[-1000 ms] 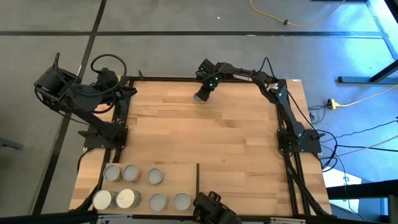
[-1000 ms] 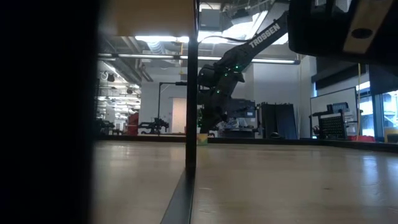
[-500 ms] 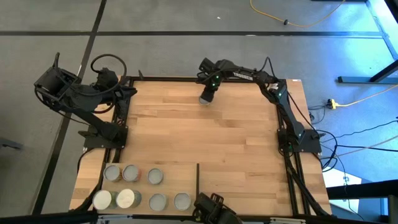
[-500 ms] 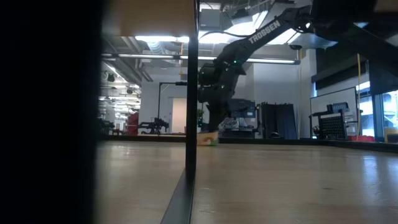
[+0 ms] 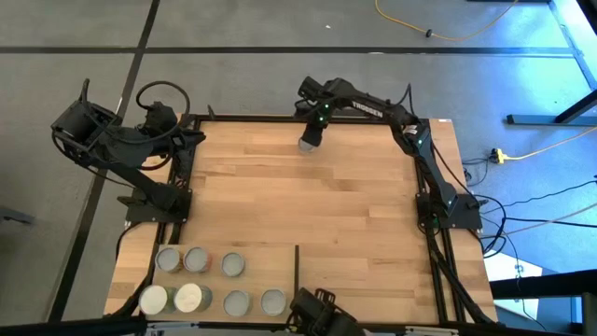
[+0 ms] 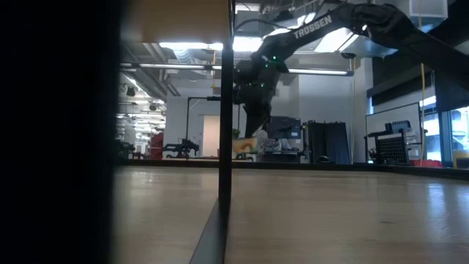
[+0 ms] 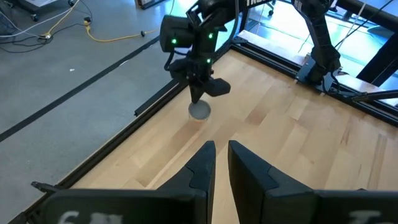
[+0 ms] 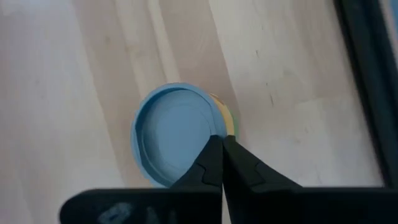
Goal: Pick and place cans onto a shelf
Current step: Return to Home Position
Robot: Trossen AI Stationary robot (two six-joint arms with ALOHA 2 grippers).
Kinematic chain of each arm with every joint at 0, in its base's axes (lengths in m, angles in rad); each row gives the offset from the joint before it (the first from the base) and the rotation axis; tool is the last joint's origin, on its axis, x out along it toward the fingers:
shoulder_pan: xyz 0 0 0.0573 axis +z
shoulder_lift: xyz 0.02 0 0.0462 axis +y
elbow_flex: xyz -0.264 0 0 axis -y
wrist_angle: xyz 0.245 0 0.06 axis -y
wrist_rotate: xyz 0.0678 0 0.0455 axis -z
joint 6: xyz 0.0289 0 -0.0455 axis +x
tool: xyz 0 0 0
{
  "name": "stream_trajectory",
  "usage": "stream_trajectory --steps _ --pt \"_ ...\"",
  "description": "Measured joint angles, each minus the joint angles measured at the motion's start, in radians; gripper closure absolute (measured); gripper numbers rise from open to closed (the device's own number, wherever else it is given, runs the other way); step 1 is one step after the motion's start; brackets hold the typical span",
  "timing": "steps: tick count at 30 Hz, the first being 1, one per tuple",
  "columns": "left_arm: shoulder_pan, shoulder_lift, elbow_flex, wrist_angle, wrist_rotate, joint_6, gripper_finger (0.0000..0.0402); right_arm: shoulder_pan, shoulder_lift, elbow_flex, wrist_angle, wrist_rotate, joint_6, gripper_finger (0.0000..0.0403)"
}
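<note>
Even overhead light falls on the pale planked wooden tabletop (image 5: 308, 205) in the high view, with only faint shadows beside the 2 dark arms. The grey concrete floor (image 5: 280, 23) brightens to a blue wash at the upper right of the frame.

The low view is dim. Its left third is black, and the dark right arm (image 6: 322, 29) and thin black upright edge (image 6: 226, 110) are backlit silhouettes against white ceiling strip lights (image 6: 183, 45). A dull sheen lies on the tabletop at the lower right.

In the left wrist view, glare whitens the upper right corner. In the right wrist view, the round blue-lit can (image 8: 177, 134) is held above evenly lit wood without hard shadow.
</note>
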Motion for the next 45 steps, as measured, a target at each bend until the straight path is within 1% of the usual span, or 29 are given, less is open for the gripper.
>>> stream_trajectory --steps 10,14,24,31,37,41,45 --pt "0.0 0.0 0.0 0.0 0.0 0.0 0.0365 0.008 0.0 0.183 -0.21 0.013 -0.041 0.0403" --pt "0.0 0.0 0.0 0.0 0.0 0.019 0.0365 0.04 0.0 0.24 -0.261 0.018 -0.06 0.0403" --pt "0.0 0.0 0.0 0.0 0.001 0.034 0.0365 0.185 -0.033 0.239 -0.295 0.036 -0.062 0.0403" --pt "0.0 0.0 0.0 0.0 0.013 0.034 0.0365 0.282 -0.034 0.239 -0.298 0.036 -0.01 0.0403" --pt "0.0 0.0 0.0 -0.001 0.015 0.034 0.0365 0.332 -0.034 0.225 -0.283 0.041 0.017 0.0403" --pt "0.0 0.0 0.0 0.0 0.063 0.034 0.0365 0.353 -0.035 0.196 -0.268 0.044 0.013 0.0403" --pt "0.0 0.0 0.0 -0.001 0.08 0.034 0.0365 0.36 -0.035 0.145 -0.26 0.035 0.01 0.0403"
